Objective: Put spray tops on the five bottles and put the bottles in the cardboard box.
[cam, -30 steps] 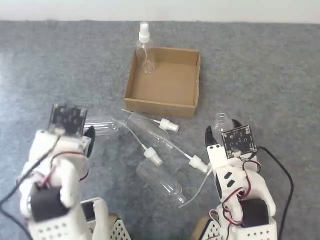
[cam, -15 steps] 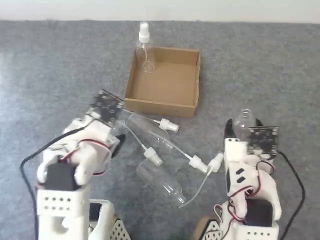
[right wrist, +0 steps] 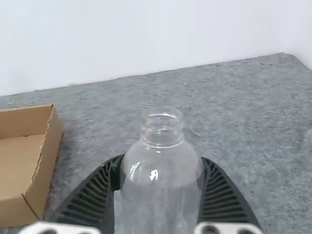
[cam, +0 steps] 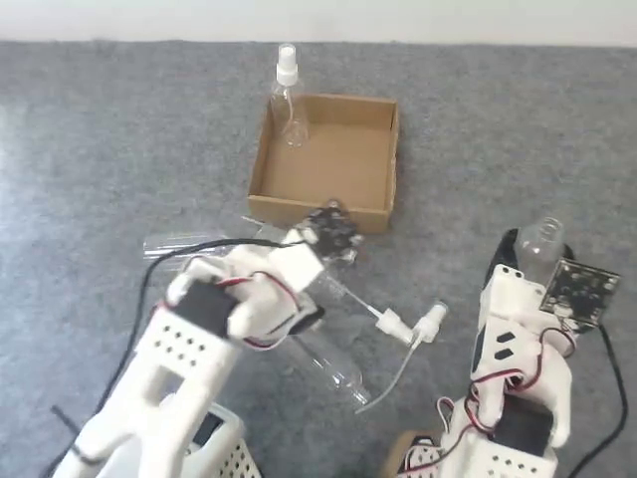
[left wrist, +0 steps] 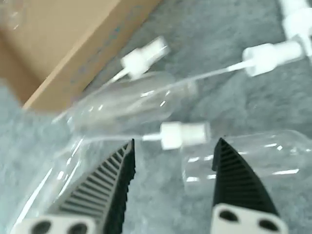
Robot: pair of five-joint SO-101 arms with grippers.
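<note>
My left arm [cam: 194,334] hides most of the loose bottles [cam: 333,366] lying just in front of the cardboard box [cam: 323,164], so I can't count them. Its wrist feed blurs the spray top [left wrist: 184,135] near the box's wall. The upright bottle [right wrist: 158,161], well apart from the box, is cut off at its base.

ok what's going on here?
The right gripper is shut on an uncapped bottle, held upright. The left gripper hovers open over a loose spray top among the lying bottles in front of the box. One capped bottle stands in the box's far corner; the others are not yet boxed.
</note>
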